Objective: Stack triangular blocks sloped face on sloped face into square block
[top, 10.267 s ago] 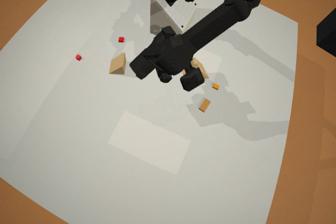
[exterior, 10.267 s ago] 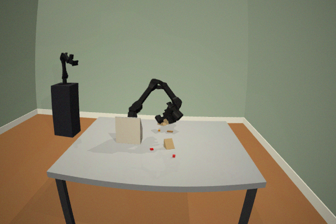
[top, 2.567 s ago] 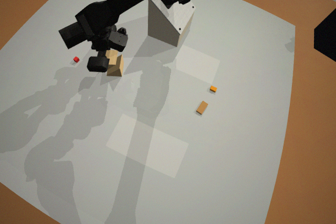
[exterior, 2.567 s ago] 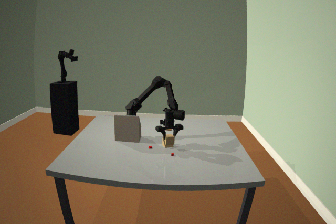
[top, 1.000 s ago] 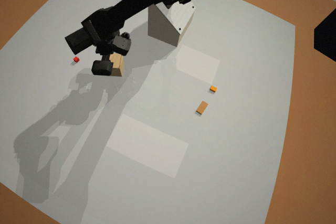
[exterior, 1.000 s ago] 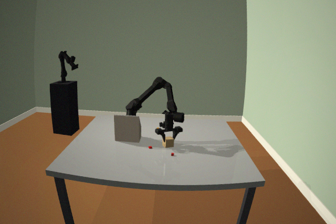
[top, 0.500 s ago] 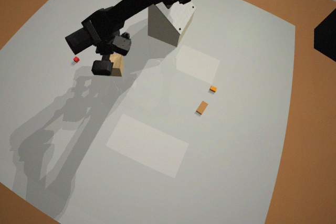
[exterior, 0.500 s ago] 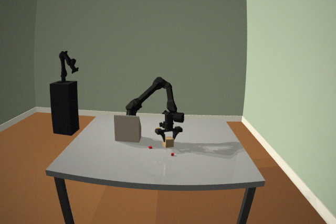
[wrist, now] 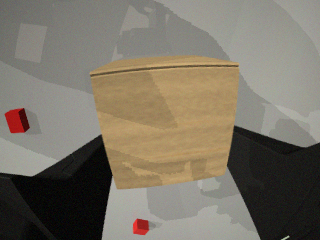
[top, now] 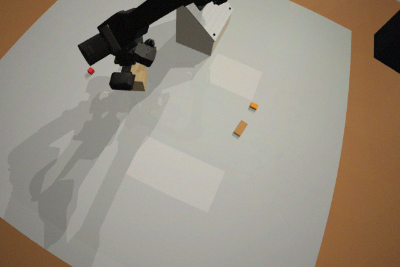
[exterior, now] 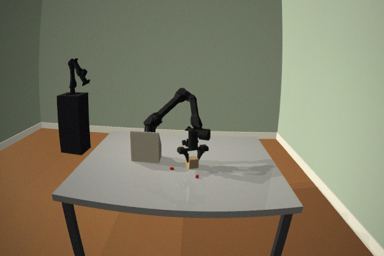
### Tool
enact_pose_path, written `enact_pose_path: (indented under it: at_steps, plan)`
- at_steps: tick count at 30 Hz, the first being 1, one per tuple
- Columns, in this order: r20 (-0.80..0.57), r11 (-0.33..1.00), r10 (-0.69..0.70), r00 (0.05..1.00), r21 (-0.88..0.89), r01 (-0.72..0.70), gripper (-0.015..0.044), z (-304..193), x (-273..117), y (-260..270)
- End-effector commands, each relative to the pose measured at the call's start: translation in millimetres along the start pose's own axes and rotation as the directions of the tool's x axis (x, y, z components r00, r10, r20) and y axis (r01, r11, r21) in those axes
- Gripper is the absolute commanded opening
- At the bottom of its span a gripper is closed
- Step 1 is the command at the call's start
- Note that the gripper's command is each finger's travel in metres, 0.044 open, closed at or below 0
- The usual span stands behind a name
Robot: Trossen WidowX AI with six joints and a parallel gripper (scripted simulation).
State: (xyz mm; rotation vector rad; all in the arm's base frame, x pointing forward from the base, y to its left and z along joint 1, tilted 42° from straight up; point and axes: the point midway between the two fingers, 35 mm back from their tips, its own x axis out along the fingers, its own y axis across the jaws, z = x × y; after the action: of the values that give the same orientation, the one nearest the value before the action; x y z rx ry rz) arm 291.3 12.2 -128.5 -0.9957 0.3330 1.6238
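Note:
The upper triangular block (top: 137,70) (wrist: 165,125), pale wood, lies with its flat face up on the lower triangular block (wrist: 167,60). Together they look nearly like one square block in the exterior view. In the wrist view only a thin dark line parts the upper block from the lower block's far edge, and the two edges look nearly level. The sloped faces are hidden, so I cannot tell whether they touch fully. My gripper (top: 137,72) (exterior: 193,159) (wrist: 166,132) is shut on the upper block, one finger at each end.
Small red blocks (exterior: 171,168) (exterior: 197,176) (wrist: 17,120) (wrist: 141,227) lie near the pair. An orange block (top: 254,105) and a brown block (top: 240,128) lie farther off. The grey wedge-shaped pedestal (top: 194,32) (exterior: 145,147) stands beside the arm's base.

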Motion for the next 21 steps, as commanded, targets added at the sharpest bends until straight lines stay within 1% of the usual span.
enact_pose_path:
  at_steps: [1,8,21]
  plan:
    - [0.0,1.0,0.0,1.0,0.0,0.0,0.0,0.0,0.0,0.0]
    - [0.003,1.0,-0.006,1.0,0.004,0.006,0.0,0.3,0.2,-0.5]
    - [0.0,1.0,0.0,1.0,0.0,0.0,0.0341,0.0,0.0,0.1]
